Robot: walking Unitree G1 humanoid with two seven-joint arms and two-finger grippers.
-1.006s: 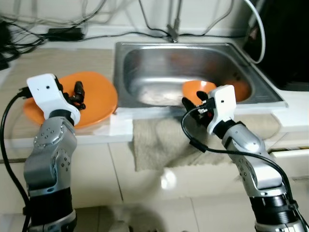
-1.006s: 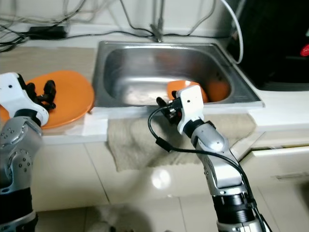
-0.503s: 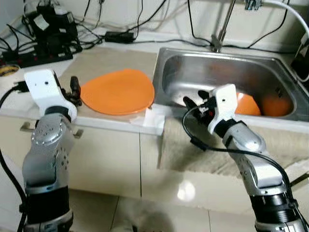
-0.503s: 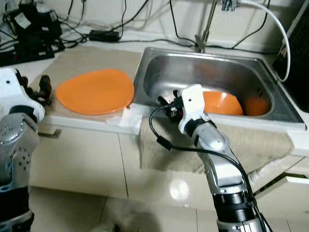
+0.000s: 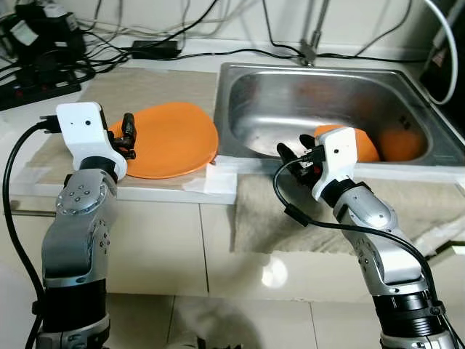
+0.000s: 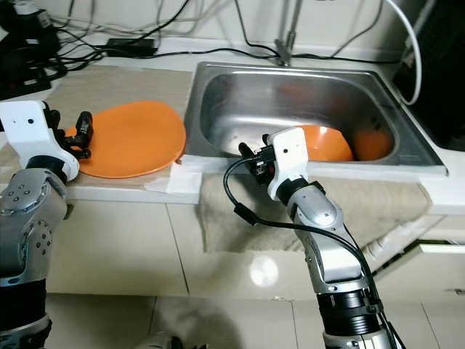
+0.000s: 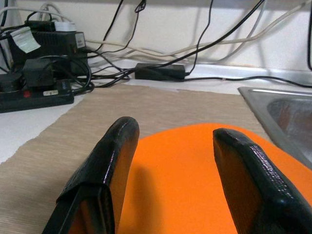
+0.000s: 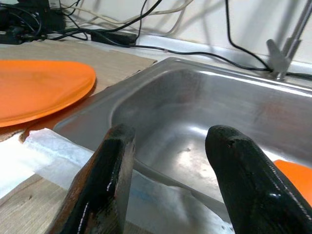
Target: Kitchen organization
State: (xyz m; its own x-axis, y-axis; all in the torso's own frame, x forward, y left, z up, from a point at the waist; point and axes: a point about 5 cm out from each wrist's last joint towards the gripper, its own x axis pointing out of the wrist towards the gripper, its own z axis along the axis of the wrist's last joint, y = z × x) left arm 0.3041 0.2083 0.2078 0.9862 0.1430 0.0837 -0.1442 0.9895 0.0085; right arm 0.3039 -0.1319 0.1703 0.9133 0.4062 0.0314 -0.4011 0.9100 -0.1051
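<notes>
A flat orange plate (image 5: 171, 138) lies on the beige mat left of the steel sink (image 5: 290, 102). My left gripper (image 5: 128, 136) is open at the plate's left edge, and its black fingers (image 7: 112, 165) straddle the plate (image 7: 195, 146) with nothing between them. In the sink's right half rests an orange bowl (image 5: 365, 145). My right gripper (image 5: 294, 155) is open and empty at the sink's front rim, pointing into the basin (image 8: 195, 112).
A power strip and tangled cables (image 5: 43, 65) lie at the back left. The faucet (image 5: 309, 51) stands behind the sink. A grey towel (image 5: 290, 211) hangs over the counter front, with white paper (image 5: 218, 178) beside it. A black appliance (image 5: 450, 51) stands at the far right.
The whole picture has shifted, so the camera moved. Both grippers stay open in much the same pose, left by the plate, right at the sink's front rim.
</notes>
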